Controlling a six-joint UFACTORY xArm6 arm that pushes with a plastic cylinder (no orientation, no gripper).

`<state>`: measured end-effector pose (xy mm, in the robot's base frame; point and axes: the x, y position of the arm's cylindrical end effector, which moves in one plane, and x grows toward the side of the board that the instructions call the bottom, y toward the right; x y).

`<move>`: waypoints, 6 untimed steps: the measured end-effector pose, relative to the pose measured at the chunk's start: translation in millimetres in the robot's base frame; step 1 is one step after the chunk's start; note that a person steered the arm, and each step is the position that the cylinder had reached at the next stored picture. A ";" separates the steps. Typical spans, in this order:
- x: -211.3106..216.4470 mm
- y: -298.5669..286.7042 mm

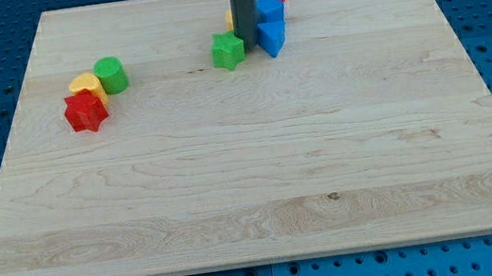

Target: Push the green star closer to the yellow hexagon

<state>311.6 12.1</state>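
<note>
The green star [228,51] lies flat at the far middle of the wooden board [252,185], with no clear long axis. My tip [250,46], a bare rod with nothing to clench, stands just right of it, between the star and two blue blocks [270,24]. The yellow block [230,18] is mostly hidden behind the rod; its shape cannot be told.

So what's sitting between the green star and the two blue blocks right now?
In the camera view, my tip stands between the green star and the blue blocks, close beside both; no other block lies in that gap.
</note>
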 end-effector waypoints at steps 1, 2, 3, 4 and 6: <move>-20.4 -0.6; -23.8 -0.6; -28.0 -0.6; -28.5 -11.3; -3.3 -49.7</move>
<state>308.3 -37.6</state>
